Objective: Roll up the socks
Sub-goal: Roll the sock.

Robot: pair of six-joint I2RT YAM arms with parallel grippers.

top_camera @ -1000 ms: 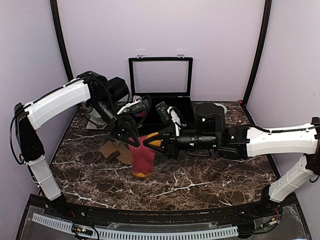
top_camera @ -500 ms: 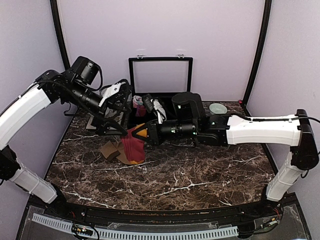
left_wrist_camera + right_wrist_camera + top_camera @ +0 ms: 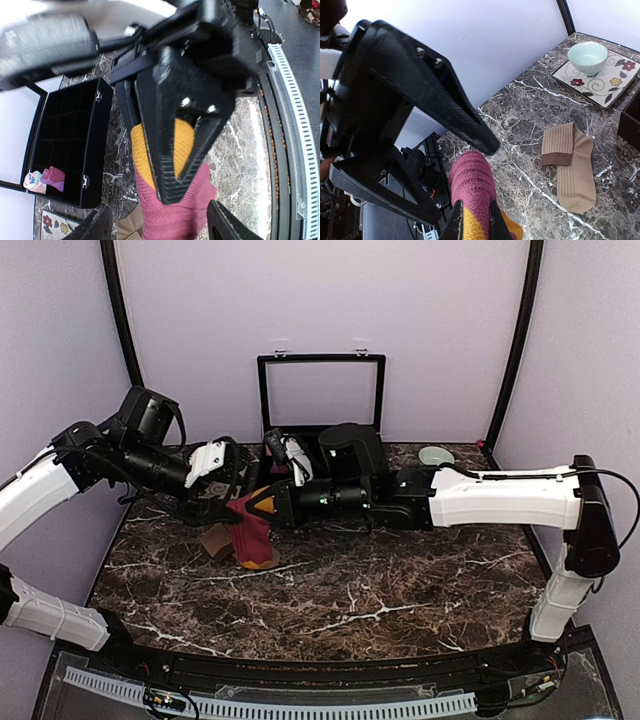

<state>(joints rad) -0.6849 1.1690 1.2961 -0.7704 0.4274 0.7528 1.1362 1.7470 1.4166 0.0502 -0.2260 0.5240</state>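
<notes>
The right tool pinches the orange heel of the red-maroon socks, whose long axis hangs from it down toward the table, left of centre and nearer the back edge. The left tool, directly facing, gapes wide with the knit between its fingers, gripping nothing. The tan-brown socks lie flat just beside, toward the left edge. At the back edge an open black compartment case holds a pink and light-blue bundle; a pale bowl sits on a floral tile.
</notes>
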